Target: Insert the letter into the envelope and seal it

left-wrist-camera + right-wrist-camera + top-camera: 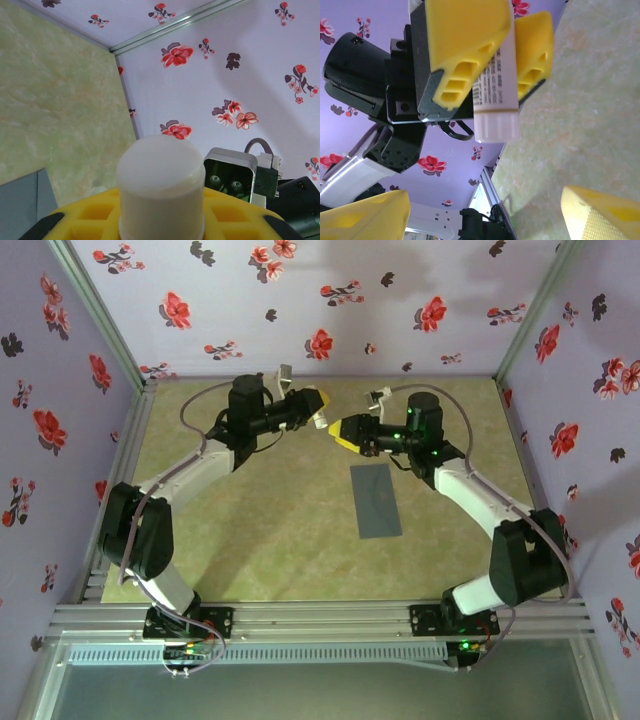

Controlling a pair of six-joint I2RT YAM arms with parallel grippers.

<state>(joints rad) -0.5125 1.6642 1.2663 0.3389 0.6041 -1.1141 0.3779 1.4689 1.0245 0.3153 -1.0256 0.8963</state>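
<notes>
The grey envelope (376, 500) lies flat on the table right of centre; its corner shows in the left wrist view (22, 205). The letter is out of view. My left gripper (318, 408) hangs above the back of the table, its yellow fingers (465, 45) shut on a white stick with a ribbed cap (495, 100). That cap (161, 180) points towards the right wrist. My right gripper (340, 432) faces it from the right with a small gap between them. It is open, with its yellow fingertips (605, 215) wide apart and nothing between them.
Floral purple walls (350, 300) close in the back and both sides of the green table (280, 540). Both arms reach inward over the back half, and their grippers nearly meet at the middle.
</notes>
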